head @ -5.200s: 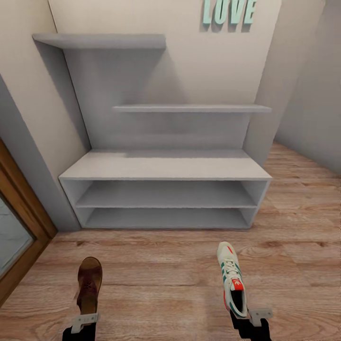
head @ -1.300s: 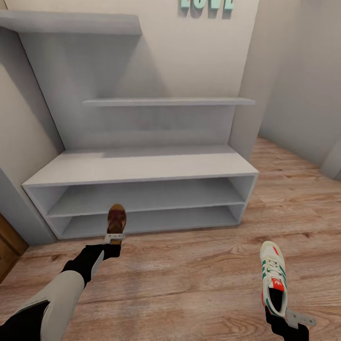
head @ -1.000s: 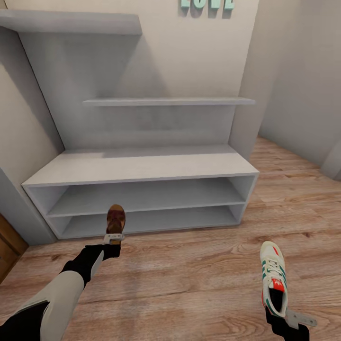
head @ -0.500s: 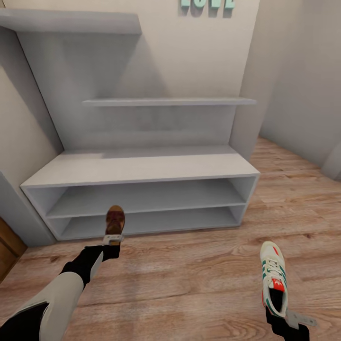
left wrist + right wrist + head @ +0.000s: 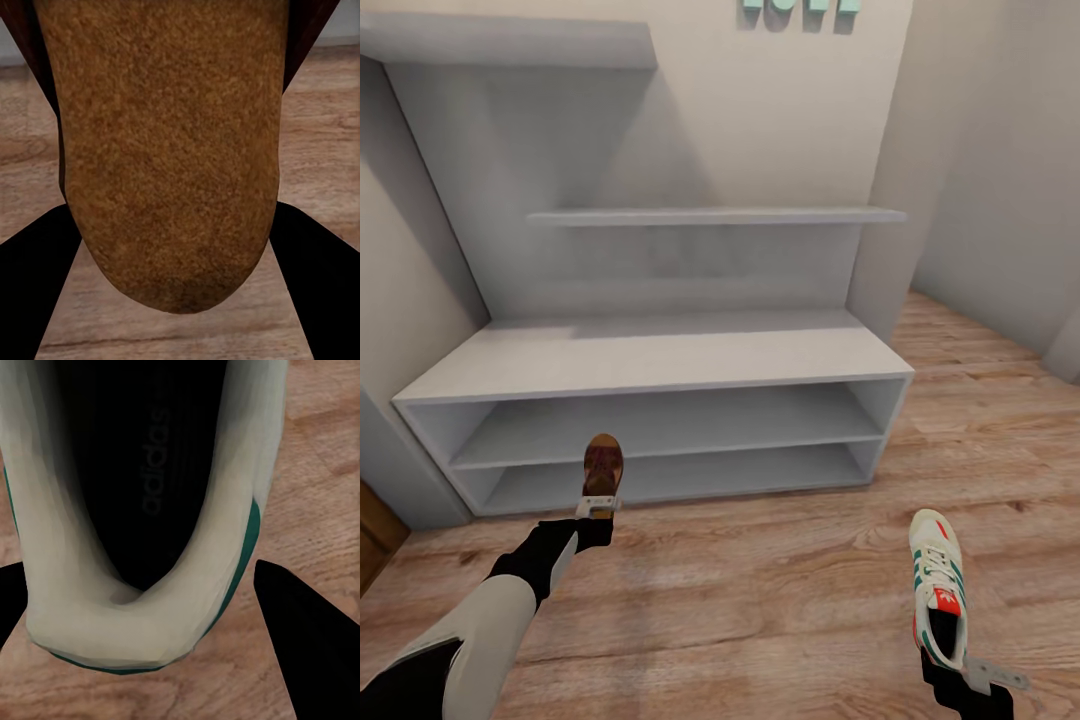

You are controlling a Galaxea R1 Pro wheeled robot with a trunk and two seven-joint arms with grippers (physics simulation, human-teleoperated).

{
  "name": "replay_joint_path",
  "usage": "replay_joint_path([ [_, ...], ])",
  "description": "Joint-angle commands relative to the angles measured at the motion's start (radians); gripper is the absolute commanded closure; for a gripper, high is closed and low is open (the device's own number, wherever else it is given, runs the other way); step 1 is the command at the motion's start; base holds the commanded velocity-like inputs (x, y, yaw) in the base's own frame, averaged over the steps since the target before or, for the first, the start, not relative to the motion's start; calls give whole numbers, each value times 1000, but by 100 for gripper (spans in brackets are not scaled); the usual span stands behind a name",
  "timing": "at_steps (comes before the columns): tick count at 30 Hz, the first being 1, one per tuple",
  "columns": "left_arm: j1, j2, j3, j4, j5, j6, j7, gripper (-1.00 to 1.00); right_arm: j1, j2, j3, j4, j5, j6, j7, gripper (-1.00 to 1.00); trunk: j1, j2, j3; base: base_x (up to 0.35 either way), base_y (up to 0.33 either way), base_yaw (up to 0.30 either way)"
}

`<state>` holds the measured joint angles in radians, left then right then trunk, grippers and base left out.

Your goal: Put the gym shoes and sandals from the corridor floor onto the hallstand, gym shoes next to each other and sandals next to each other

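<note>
**Carrying 1 sandal and 1 sneaker toward the hallstand**

Left gripper (image 5: 600, 505) is clamped on the heel end of a brown leather sandal (image 5: 603, 465), toe pointing at the hallstand (image 5: 660, 360). Left arm is extended, so the sandal hangs just in front of the hallstand's open shelves, clear of the corridor floor (image 5: 760, 600). Left wrist view backs this up: tan footbed (image 5: 169, 150) sits between the 2 dark fingers (image 5: 37, 277). My read: the heel grip is there so the toe goes into a shelf first, with the fingers staying outside the opening.

Right gripper (image 5: 965, 675) is closed on the heel of a white gym shoe (image 5: 938, 585) with green stripes and a red-orange tongue patch. It's held low and well back from the hallstand, near the robot's right side. Right wrist view looks into the shoe's dark opening (image 5: 142, 472), heel rim between the fingers (image 5: 300, 630). Looks parked while the left arm works, which keeps the 2 arms from crowding.

Hallstand bench top and both shelves visible here carry no shoes. Second sandal and second sneaker can't be placed from these views.

Judgement: early in the task, 0 of 4 on the hallstand. Next move needs the sandal set to 1 side of a shelf, leaving room beside it for its pair.
</note>
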<state>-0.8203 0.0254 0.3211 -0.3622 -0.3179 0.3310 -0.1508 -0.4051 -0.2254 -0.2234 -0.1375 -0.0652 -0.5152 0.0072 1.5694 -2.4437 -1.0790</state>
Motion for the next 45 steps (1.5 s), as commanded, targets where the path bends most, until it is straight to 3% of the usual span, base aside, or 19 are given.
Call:
replay_joint_path([
  [1, 0, -1, 9, -2, -10, 5, -9, 100, -1, 0, 3, 1, -7, -3, 0, 100, 0, 0, -1, 134, 6, 0],
  [20, 0, -1, 41, -45, -12, 7, -9, 100, 0, -3, 3, 1, -7, -3, 0, 100, 0, 0, -1, 151, 38, 0],
  [45, -5, -1, 44, -49, -12, 8, -9, 100, -1, -3, 3, 1, -7, -3, 0, 100, 0, 0, -1, 176, 0, 0],
])
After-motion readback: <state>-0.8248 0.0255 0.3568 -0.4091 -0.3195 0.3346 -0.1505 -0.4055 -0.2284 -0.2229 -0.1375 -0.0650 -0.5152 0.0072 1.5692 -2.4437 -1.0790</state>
